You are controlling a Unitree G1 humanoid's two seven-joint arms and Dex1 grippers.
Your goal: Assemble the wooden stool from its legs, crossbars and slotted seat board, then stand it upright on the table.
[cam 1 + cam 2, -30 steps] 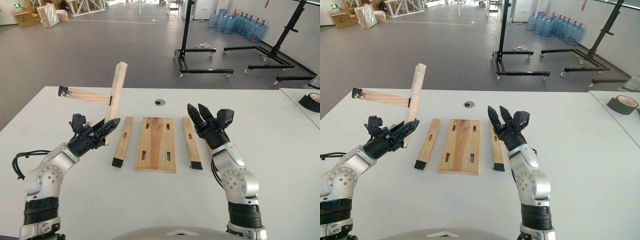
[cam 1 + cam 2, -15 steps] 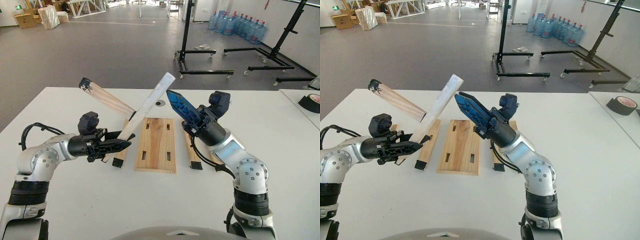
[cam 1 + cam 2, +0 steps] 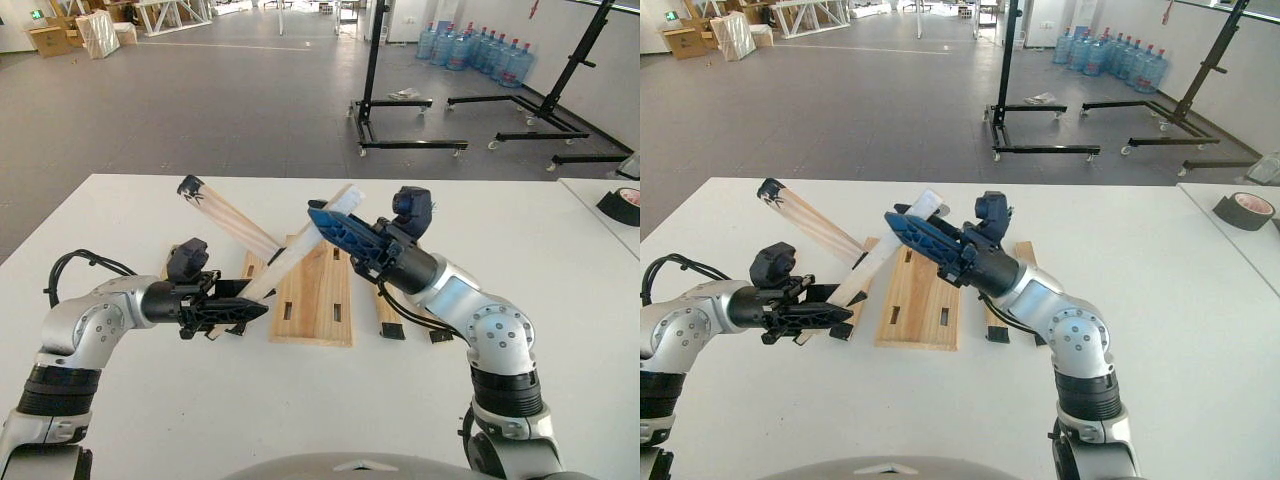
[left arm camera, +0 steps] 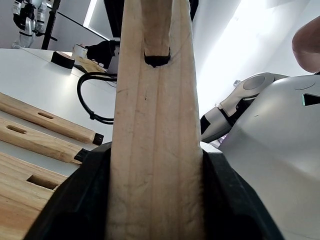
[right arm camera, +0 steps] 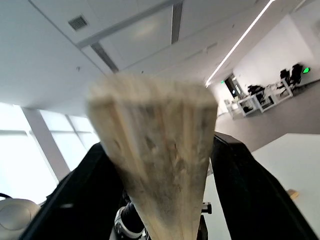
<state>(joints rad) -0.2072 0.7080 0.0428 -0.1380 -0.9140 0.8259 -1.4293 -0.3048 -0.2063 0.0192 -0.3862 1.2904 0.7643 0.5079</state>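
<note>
- Table (image 3: 560, 300): white top, and it spans my whole working area.
- Seat board (image 3: 312, 295): lies flat mid-table, slots facing up.
- Left leg (image 3: 252, 265): lies flat just beside the board's left edge, and most of it is covered from my view.
- Right leg (image 3: 386, 312): lies flat alongside the board's right edge, with its black-capped end toward me.
- Second piece (image 3: 437, 335): lies just beyond the right leg, mostly hidden.
</note>
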